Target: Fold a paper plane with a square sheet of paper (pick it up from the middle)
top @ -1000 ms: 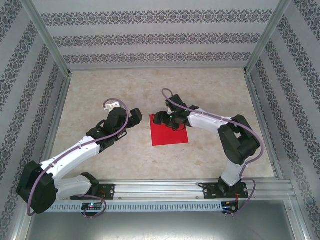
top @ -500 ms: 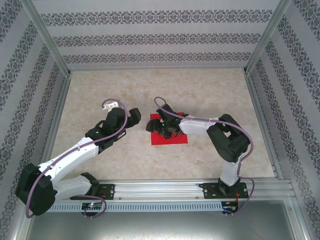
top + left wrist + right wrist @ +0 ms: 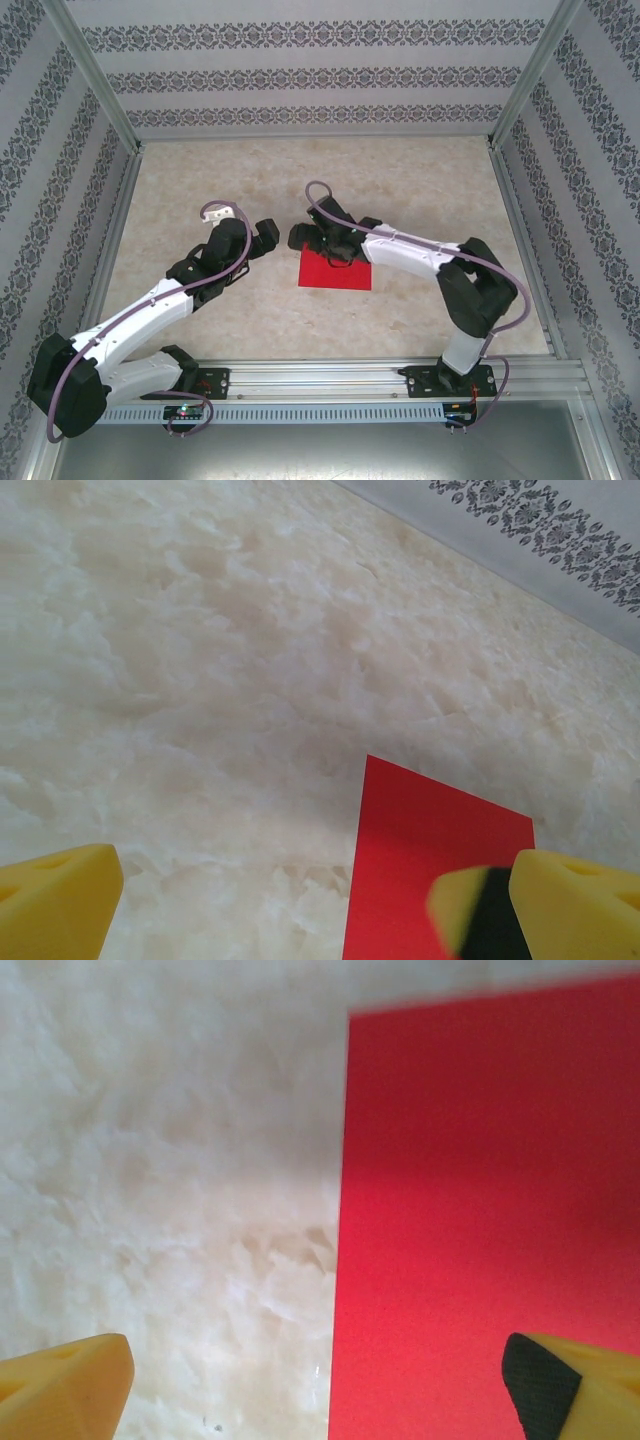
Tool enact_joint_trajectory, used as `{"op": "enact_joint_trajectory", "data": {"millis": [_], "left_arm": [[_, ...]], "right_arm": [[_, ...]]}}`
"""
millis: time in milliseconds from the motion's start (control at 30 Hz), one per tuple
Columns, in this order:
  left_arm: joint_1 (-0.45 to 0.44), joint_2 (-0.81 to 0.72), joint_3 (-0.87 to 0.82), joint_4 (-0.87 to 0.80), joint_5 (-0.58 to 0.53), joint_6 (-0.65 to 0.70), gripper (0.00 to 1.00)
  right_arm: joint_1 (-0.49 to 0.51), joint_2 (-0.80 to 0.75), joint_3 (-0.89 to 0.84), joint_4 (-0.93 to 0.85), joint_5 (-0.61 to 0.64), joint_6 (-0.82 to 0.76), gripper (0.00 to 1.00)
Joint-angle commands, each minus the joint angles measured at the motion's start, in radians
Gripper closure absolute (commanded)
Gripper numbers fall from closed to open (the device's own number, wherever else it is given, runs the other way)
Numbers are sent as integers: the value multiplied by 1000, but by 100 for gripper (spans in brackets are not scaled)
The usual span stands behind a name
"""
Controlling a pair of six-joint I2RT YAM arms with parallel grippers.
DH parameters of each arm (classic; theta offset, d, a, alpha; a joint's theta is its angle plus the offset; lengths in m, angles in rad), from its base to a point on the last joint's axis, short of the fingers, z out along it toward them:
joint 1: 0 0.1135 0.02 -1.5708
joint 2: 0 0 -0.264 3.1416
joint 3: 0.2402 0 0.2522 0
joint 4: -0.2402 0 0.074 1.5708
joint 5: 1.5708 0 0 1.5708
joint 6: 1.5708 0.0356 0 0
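Overhead view: the red square sheet of paper (image 3: pixel 335 270) lies flat and unfolded on the marbled tabletop (image 3: pixel 420 190), just below the centre of the frame. The right tool (image 3: pixel 300 238) sits at the sheet's upper-left corner, jaws spread wide and gripping nothing (in its wrist view the sheet's left edge runs up the frame between the two yellow fingers (image 3: pixel 65 1385)). The left tool (image 3: pixel 268 235), just left of the sheet, is likewise spread wide and empty; its wrist view places a sheet corner at lower right.
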Motion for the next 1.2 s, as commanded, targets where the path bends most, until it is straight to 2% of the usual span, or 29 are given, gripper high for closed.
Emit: {"op": "enact_joint_trajectory", "data": {"millis": [0, 67, 100, 167, 233, 300, 433, 533, 700, 800, 933, 1033, 1167], "left_arm": [[6, -4, -16, -23, -28, -27, 0], [7, 1, -21, -14, -20, -24, 0], [8, 3, -22, -13, -14, -19, 0], [8, 6, -18, -21, -13, -11, 0], [8, -2, -10, -57, -42, -15, 0], [9, -13, -9, -92, -90, -31, 0], [12, -39, -11, -135, -111, -14, 0], [13, -47, -12, -133, -95, 0, 0], [13, -36, -1, -132, -58, 25, 0], [13, -29, 7, -137, -57, 32, 0], [13, -24, 9, -136, -54, 37, 0], [14, -23, 5, -123, -46, 38, 0], [13, -18, 15, -115, -23, 62, 0]], "right_arm": [[5, -35, 88, -274, 268, -169, 2], [-10, -13, 104, -303, 314, -184, 2], [-28, 3, 120, -326, 272, -203, 2], [-72, 35, 136, -335, 97, -211, 2], [-92, 41, 85, -201, -122, -212, 9], [-83, 49, 52, -100, -214, -188, 10], [-50, 137, 113, -84, -310, -171, 12], [-27, 214, 164, -117, -329, -174, 13], [-19, 269, 132, -127, -324, -166, 14], [-15, 252, 89, -144, -306, -190, 13], [-18, 220, 30, -150, -350, -243, 12], [-20, 192, 48, -161, -389, -270, 14], [-21, 128, 81, -182, -344, -274, 8]]}}
